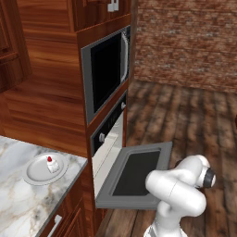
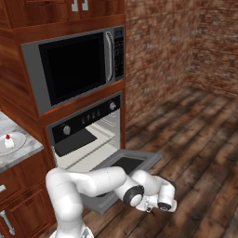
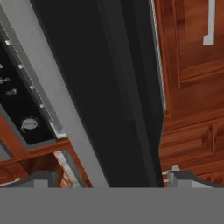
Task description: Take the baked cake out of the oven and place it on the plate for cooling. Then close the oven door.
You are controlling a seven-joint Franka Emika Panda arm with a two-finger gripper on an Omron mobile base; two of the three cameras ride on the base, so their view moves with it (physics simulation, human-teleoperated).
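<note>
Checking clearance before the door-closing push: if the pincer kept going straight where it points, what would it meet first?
Most likely the oven door: its dark panel fills the space ahead of the open pincer, though how far off it is stays unclear.

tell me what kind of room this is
A rendered home kitchen, most likely: a built-in oven with its door dropped open, a microwave above it, and a marble counter over wooden cabinets.

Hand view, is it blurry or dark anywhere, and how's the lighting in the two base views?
Hand view: the oven door is a nearly featureless black slab, edges soft, no glare. Left base view: even rendered light, and the baked cake on the plate is small but legible. Right base view: the oven cavity looks bright, while the microwave window is flat black.
</note>
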